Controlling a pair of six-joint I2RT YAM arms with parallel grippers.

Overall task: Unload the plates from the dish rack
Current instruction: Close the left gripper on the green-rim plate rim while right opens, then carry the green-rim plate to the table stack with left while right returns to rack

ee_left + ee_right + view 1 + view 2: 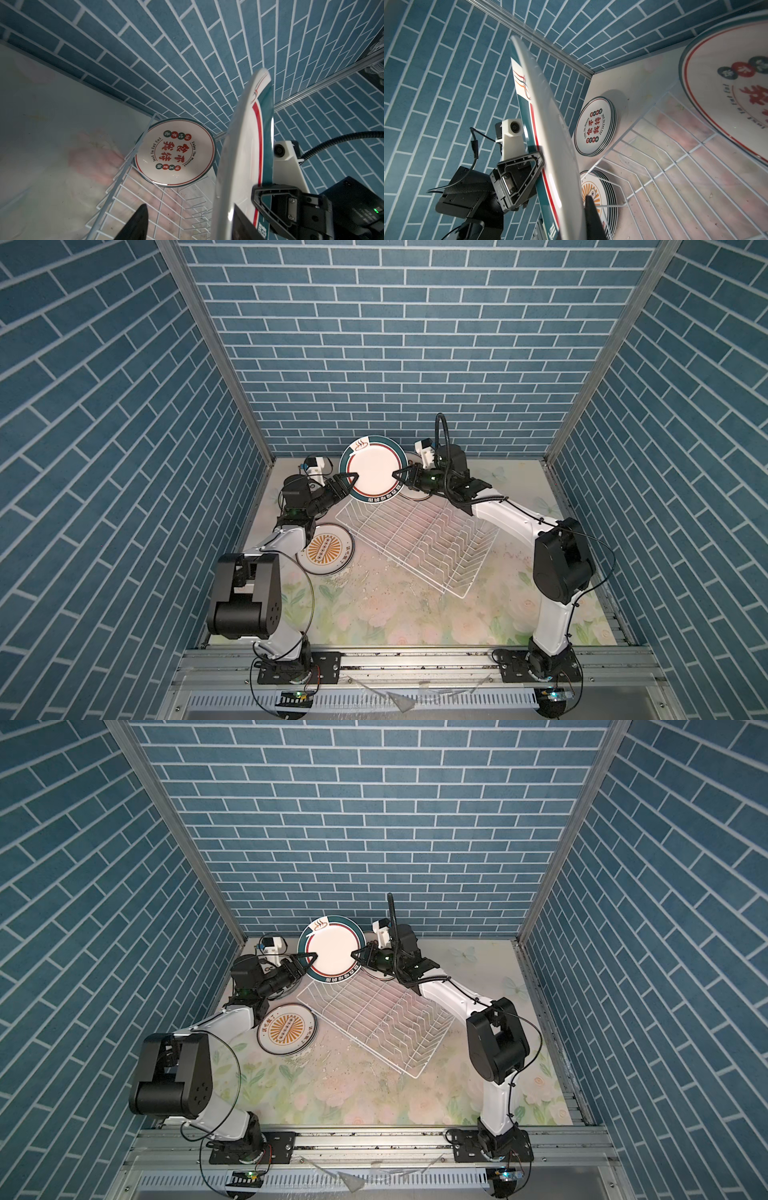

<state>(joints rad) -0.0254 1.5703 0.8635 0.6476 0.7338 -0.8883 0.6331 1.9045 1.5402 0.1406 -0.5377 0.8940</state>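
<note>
Green-rimmed plate (374,468) over dish rack (415,531): right tool (397,475) clamps rim, left tool (354,478) straddles opposite rim, gapped.

Glossy glazed plate (372,472), smooth white wire rack (415,539), matt tabletop (395,614)

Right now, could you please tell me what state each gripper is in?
Left gripper: open, jaws straddling the green-rimmed plate.
Right gripper: closed on that plate.

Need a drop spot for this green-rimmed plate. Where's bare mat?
Bare: mat between rack and front rail; strip between rack and right wall, partly under right arm. Crowded: sunburst stack left of rack, more plates along back wall.
</note>
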